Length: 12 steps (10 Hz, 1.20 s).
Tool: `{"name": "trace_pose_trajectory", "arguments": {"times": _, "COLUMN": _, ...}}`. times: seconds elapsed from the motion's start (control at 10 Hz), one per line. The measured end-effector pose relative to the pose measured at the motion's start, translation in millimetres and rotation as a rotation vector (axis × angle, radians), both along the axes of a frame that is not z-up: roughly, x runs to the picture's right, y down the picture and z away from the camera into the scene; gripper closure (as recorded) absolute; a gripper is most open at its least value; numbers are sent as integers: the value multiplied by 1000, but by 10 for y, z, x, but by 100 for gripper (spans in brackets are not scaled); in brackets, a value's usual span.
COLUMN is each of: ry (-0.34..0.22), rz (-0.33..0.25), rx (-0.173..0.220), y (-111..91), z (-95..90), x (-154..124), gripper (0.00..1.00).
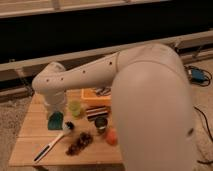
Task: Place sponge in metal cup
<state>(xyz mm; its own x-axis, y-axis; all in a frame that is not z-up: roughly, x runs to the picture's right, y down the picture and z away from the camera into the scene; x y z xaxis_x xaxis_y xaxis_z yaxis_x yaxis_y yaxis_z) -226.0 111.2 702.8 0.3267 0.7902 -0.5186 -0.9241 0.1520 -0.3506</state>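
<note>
The teal-green sponge (55,121) hangs in my gripper above the left part of the wooden table (30,135). My gripper (54,113) hangs at the end of the white arm (90,75) and sits right above the sponge, at or touching its top edge. The dark metal cup (101,125) stands upright near the table's middle, to the right of the sponge and apart from the gripper. My arm's bulky white link fills the right half of the view and hides the table's right side.
A pale green plastic cup (75,108) stands just right of the gripper. An orange fruit (111,136) sits beside the metal cup. A black-and-white dish brush (52,142) and a brown clump (80,144) lie in front. A yellow bin (93,96) stands behind.
</note>
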Motion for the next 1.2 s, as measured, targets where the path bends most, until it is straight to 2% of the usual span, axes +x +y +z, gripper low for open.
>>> {"name": "trace_pose_trajectory", "arguments": {"times": 0.2, "ry": -13, "rz": 29, "rx": 18, "y": -91, "z": 27, "x": 249, "gripper": 100}}
{"name": "trace_pose_trajectory", "arguments": {"times": 0.4, "ry": 2, "rz": 80, "rx": 30, "y": -171, "z": 159, "x": 690, "gripper": 100}}
{"name": "trace_pose_trajectory", "arguments": {"times": 0.8, "ry": 12, "rz": 137, "rx": 53, "y": -196, "z": 371, "x": 1173, "gripper": 100}}
{"name": "trace_pose_trajectory", "arguments": {"times": 1.2, "ry": 33, "rz": 198, "rx": 76, "y": -249, "z": 464, "x": 1455, "gripper": 100}}
